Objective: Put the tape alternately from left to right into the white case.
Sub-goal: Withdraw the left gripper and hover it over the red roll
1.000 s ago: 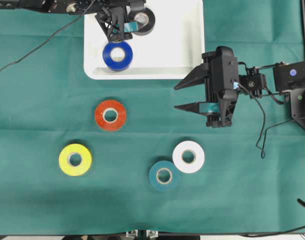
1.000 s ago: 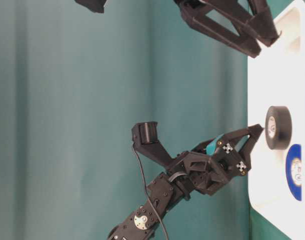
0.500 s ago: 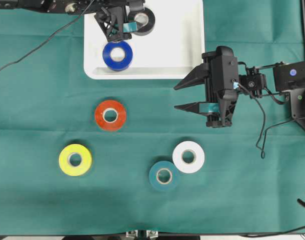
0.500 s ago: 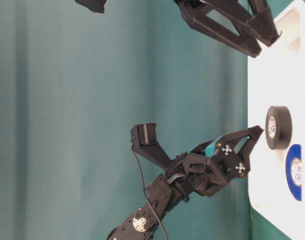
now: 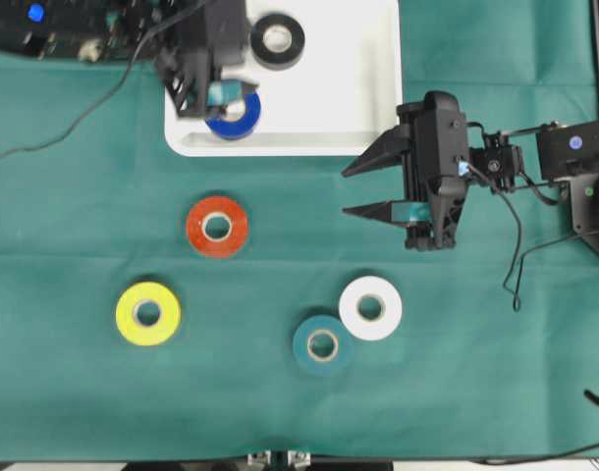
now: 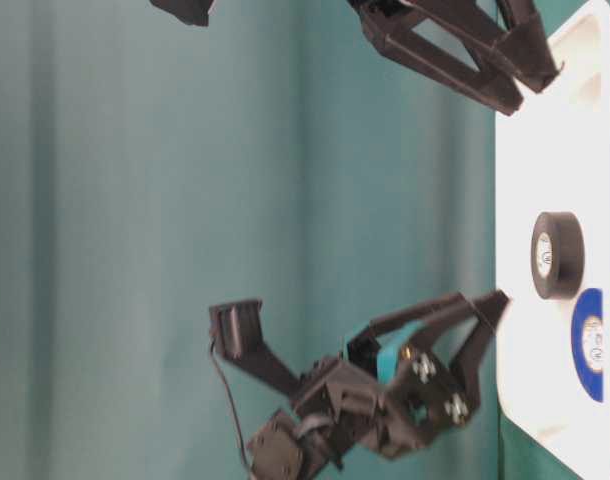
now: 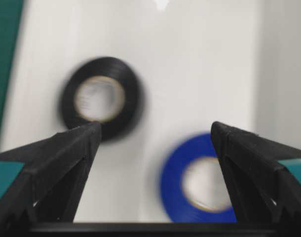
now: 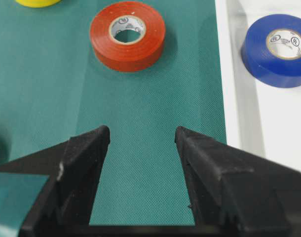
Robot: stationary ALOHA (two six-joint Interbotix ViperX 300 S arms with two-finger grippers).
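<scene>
The white case [image 5: 329, 108] lies at the top centre. Inside it are a black tape roll [image 5: 293, 39] and a blue roll [image 5: 243, 120], the blue one half covered by my left gripper [image 5: 239, 64]. That gripper hovers open over the case's left side; in the left wrist view its fingers [image 7: 71, 163] frame the black roll [image 7: 133, 101] and blue roll [image 7: 172, 182], holding nothing. On the cloth lie red-orange [image 5: 196, 227], yellow [image 5: 128, 314], teal [image 5: 301, 343] and white [image 5: 351, 307] rolls. My right gripper [image 5: 345, 190] is open and empty beside the case's lower right corner.
A green cloth [image 5: 83, 196] covers the table. A black cable [image 5: 74, 93] runs from the left arm across the upper left. Cables [image 5: 516, 265] hang off the right arm at the right edge. The teal and white rolls touch each other.
My left gripper has pulled back leftward from the black roll and now covers part of the blue roll, still open. The right arm and all rolls have stayed put.
</scene>
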